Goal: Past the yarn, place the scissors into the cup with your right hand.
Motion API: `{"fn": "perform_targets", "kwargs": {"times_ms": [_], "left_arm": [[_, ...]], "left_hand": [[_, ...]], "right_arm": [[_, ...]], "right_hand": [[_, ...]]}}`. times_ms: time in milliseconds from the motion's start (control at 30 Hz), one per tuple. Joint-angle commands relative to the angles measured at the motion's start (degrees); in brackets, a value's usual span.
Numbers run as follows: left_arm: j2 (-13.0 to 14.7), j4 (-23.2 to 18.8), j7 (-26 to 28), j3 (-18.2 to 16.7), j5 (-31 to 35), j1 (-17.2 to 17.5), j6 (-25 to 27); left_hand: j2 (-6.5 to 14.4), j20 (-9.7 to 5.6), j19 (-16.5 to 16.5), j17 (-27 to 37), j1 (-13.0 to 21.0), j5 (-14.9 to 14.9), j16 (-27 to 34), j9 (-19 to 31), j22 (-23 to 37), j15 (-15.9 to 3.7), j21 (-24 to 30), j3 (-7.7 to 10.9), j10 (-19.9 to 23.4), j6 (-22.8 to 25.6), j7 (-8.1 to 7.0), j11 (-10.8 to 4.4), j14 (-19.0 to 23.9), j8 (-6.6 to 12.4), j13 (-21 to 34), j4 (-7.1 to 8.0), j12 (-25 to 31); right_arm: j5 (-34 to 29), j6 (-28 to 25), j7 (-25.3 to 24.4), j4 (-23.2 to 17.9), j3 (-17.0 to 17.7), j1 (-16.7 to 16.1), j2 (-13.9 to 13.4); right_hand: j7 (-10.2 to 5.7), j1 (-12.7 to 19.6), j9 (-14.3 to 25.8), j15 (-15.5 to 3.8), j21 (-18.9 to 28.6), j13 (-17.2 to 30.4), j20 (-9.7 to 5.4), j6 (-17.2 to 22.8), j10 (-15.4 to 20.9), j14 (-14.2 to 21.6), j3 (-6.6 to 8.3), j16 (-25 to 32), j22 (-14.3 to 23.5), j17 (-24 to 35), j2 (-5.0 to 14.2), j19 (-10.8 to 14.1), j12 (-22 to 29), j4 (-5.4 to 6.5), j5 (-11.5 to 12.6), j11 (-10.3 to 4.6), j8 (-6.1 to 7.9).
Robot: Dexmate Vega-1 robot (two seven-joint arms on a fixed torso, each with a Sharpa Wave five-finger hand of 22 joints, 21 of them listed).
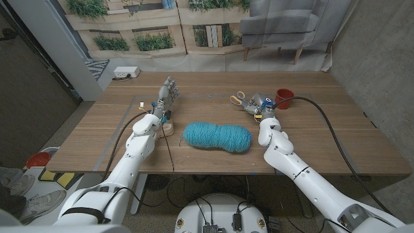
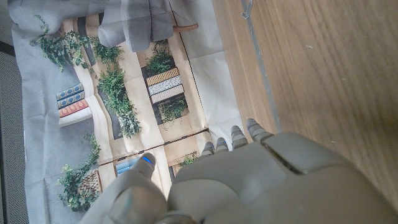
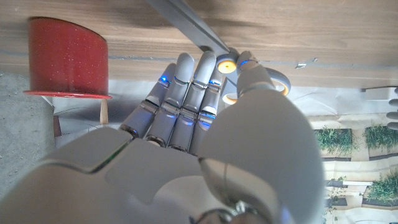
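The scissors (image 1: 237, 99) with orange handles lie at the far right of the table, past the teal yarn (image 1: 217, 136). My right hand (image 1: 260, 104) is on them, between the scissors and the red cup (image 1: 283, 98). In the right wrist view, my thumb and fingertips (image 3: 186, 68) close on the scissors by the pivot, the grey blade (image 3: 186, 26) runs along the wood, and the cup (image 3: 65, 59) stands beside the hand. My left hand (image 1: 167, 97) stands at the left with its fingers up and apart, holding nothing.
A white power strip (image 1: 125, 72) lies at the far left corner. A small round wooden piece (image 1: 168, 127) sits by my left wrist. A black cable (image 1: 323, 120) runs across the right side of the table (image 1: 323, 149).
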Motion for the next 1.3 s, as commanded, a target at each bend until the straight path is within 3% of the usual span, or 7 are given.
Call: {"fn": "perform_targets", "kwargs": {"times_ms": [33,533,1300], "left_arm": [[-0.16,-1.10,-0.51,-0.01,-0.43,-0.06,-0.06],[-0.30,-5.99,-1.51,-0.34,-1.64,1.43,0.37],[-0.48,-6.34,-1.35,-0.47,-1.59,1.52,0.32]], "left_hand": [[0.15,-0.05,-4.40,0.29,0.14,0.18,0.30,0.28,0.16,0.11,-0.15,-0.28,-8.61,-6.67,0.17,0.22,-9.99,0.13,0.16,-0.01,0.19],[0.23,0.04,-4.30,0.27,0.26,0.19,0.31,0.28,0.15,0.11,-0.17,-0.33,-8.54,-6.55,-0.12,0.29,-9.92,0.17,0.15,-0.08,0.21],[0.30,0.05,-4.23,0.26,0.36,0.20,0.29,0.27,0.14,0.07,-0.24,-0.45,-8.52,-6.36,0.00,0.19,-9.88,0.19,0.15,-0.15,0.20]], "right_arm": [[4.89,0.71,-3.17,-1.17,0.77,0.12,-1.01],[9.98,3.01,-6.90,-1.90,2.26,0.15,-1.44],[19.18,9.16,-12.12,-1.38,5.78,-0.19,-0.55]], "right_hand": [[-0.19,6.82,6.63,-6.47,0.50,0.34,-0.56,2.79,0.34,2.31,1.29,0.43,0.10,0.17,6.24,0.42,0.25,-0.51,0.43,0.11,4.44],[0.04,6.69,7.11,-6.43,1.30,0.45,-0.40,2.91,0.56,2.41,1.59,0.50,0.14,0.22,5.98,0.30,0.21,-0.45,0.76,0.27,4.49],[0.25,6.63,7.40,-6.41,2.33,0.63,0.13,3.04,0.73,2.20,2.17,0.55,0.21,0.29,5.55,-0.57,0.11,-0.49,1.12,0.31,4.23]]}}
